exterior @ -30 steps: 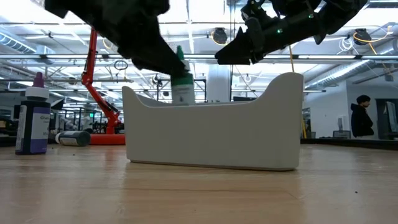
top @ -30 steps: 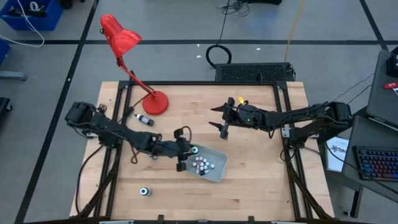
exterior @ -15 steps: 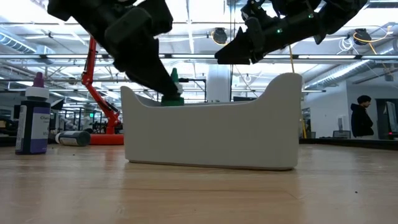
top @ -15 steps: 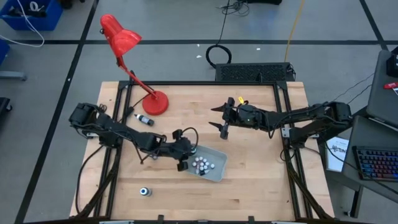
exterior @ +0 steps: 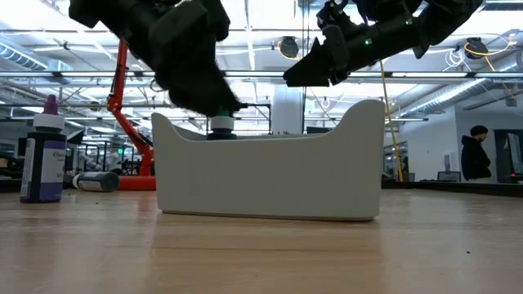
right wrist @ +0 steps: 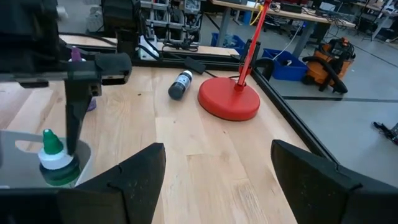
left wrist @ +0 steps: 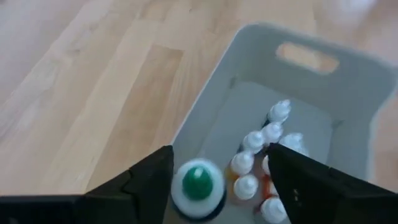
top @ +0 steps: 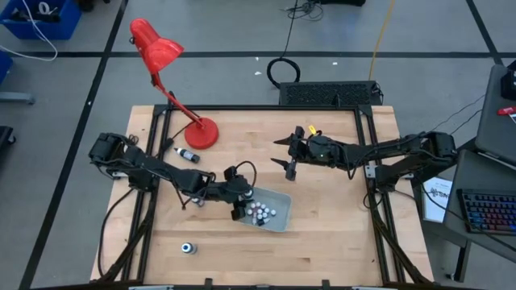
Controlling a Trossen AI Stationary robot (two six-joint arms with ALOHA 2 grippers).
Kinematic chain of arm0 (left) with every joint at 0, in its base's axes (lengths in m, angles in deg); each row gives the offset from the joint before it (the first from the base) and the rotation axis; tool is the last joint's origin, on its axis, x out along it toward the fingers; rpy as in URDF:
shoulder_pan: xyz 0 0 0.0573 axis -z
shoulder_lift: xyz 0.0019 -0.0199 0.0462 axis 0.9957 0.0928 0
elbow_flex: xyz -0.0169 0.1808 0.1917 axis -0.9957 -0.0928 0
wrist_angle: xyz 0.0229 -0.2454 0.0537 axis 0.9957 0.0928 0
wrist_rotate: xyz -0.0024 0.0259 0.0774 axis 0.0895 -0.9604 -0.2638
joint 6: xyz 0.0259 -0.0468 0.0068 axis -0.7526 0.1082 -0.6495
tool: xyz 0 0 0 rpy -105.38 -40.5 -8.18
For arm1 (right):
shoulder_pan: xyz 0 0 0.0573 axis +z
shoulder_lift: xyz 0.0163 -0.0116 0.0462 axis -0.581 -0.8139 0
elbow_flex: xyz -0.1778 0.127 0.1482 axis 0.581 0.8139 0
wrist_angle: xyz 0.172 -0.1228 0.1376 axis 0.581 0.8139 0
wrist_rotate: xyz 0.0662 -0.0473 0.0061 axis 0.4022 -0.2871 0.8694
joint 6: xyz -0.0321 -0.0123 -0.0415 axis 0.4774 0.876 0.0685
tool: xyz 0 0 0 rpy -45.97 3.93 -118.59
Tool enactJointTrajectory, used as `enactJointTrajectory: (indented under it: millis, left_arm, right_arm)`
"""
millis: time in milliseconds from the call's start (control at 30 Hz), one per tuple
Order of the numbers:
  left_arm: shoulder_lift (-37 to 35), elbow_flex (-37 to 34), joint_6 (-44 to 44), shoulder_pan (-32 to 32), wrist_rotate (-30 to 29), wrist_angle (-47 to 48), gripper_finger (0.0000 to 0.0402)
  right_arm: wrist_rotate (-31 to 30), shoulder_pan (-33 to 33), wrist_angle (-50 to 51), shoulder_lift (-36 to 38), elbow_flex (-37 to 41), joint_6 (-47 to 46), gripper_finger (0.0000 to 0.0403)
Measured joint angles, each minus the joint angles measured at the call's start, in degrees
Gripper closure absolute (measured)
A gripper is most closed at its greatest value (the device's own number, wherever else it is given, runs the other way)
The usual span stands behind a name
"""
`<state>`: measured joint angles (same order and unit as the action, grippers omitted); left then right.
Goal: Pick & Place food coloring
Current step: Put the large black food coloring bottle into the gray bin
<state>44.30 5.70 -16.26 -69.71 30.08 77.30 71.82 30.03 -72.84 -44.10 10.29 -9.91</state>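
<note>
The green food coloring bottle (left wrist: 198, 185) stands upright in the left end of the pale tray (top: 280, 223), its white-and-green top (exterior: 221, 124) just above the rim. Several small white-topped vials (left wrist: 261, 140) stand beside it on the tray floor. My left gripper (top: 244, 203) is open and low over that end, with one finger on each side of the bottle. My right gripper (top: 288, 157) hangs open in the air, far of the tray and to its right. My left gripper comes at the green bottle from above, pointing down. The bottle's cap (left wrist: 186, 186) lies close to one finger (left wrist: 155, 180), and I cannot tell whether they touch. The other finger (left wrist: 298, 180) stands clear of it.
A purple-capped bottle (top: 188, 248) stands left of the tray, by my left forearm. A dark bottle (top: 187, 155) lies beside the red lamp's round base (top: 202, 134) at the far left. Bare wood lies right of the tray and along the near edge.
My left gripper has come down with the green bottle, from above the tray's rim to inside its left end. The bottle now shows only its top over the rim. The tray has slid a little toward the table's left.
</note>
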Motion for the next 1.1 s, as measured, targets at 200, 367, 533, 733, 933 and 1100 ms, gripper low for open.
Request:
enactJointTrajectory:
  millis: [200, 367, 533, 733, 933, 1100]
  left_arm:
    - [-6.0, 0.0, -1.6, 0.1, 1.7, 2.0, 0.0121]
    - [-14.3, 0.0, -2.1, 1.7, -0.7, 10.9, 0.0125]
    - [-21.7, 0.0, 6.9, 3.2, -11.2, 31.1, 0.0138]
    - [-28.8, 0.0, 33.5, -2.2, -14.1, 52.2, 0.0157]
    - [-27.7, 0.0, 52.7, -11.7, -9.2, 66.8, 0.0175]
    - [-23.9, 0.0, 54.7, -21.7, -2.4, 70.4, 0.019]
  right_arm:
    - [0.0, 0.0, -1.8, 0.0, 0.0, 0.0, 0.0126]
    - [2.1, 0.0, -5.9, -0.2, 0.0, -0.1, 0.0126]
    - [3.3, 0.0, -4.3, -0.2, 0.0, -0.4, 0.0126]
    - [3.0, 0.0, -2.8, -0.2, 0.0, -0.5, 0.0126]
    - [3.0, 0.0, -2.8, -0.2, 0.0, -0.2, 0.0126]
    - [3.0, 0.0, -2.6, -0.2, 0.0, 0.0, 0.0126]
